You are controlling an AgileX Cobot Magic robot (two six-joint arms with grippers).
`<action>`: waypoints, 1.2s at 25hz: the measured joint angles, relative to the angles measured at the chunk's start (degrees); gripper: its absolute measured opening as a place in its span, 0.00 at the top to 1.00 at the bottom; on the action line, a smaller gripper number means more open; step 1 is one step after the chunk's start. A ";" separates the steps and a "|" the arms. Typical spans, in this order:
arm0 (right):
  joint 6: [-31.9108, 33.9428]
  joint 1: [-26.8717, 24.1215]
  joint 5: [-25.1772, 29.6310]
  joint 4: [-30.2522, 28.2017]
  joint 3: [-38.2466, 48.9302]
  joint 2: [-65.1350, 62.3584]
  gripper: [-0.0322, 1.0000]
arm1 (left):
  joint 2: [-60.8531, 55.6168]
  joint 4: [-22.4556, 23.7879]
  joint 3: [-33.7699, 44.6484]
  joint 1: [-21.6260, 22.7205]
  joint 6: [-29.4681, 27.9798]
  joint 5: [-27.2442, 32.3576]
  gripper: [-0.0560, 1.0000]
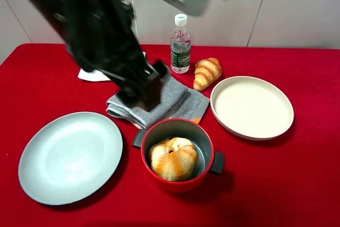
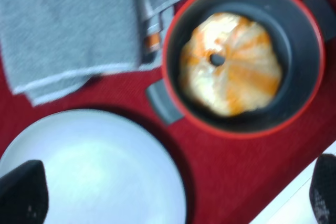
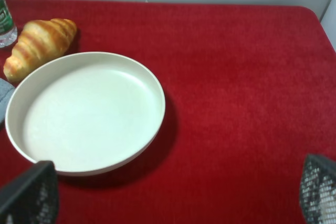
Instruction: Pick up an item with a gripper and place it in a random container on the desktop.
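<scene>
Bread roll (image 1: pixel 173 158) inside red pot (image 1: pixel 157 179)

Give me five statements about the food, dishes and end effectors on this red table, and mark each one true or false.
1. The bread roll lies inside the red pot. True.
2. The croissant sits in the cream dish. False: it lies on the red cloth beside the dish, which holds nothing.
3. The left end effector grips the roll. False: its fingers are spread wide with nothing between them.
4. The grey plate holds nothing. True.
5. The water bottle lies on its side. False: it stands upright behind the grey towel.
</scene>
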 joint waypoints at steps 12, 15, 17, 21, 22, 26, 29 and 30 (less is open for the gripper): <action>0.00 0.00 0.00 0.00 0.00 0.00 0.30 | -13.92 1.25 8.41 0.35 0.43 4.56 0.01; 0.00 0.00 0.00 0.00 0.00 0.00 0.30 | -19.15 1.25 12.45 0.35 0.49 4.79 0.01; 0.00 0.00 0.00 0.00 0.00 0.00 0.30 | -22.94 1.29 14.77 0.35 0.49 4.85 0.01; 0.00 0.00 0.00 0.00 0.00 0.00 0.30 | -29.88 1.97 17.92 0.35 0.69 4.95 0.01; 0.00 0.00 0.00 0.00 0.00 0.00 0.30 | -31.74 2.56 18.48 0.35 0.84 4.95 0.01; 0.00 0.00 0.00 0.00 0.00 0.00 0.30 | -39.03 4.80 21.40 0.35 1.04 5.00 0.01; 0.00 0.00 0.00 0.00 0.00 0.00 0.30 | -45.37 6.44 24.61 0.73 0.95 5.03 0.01; 0.00 0.00 0.00 0.00 0.00 0.00 0.30 | -47.60 6.44 25.76 1.59 0.53 5.03 0.01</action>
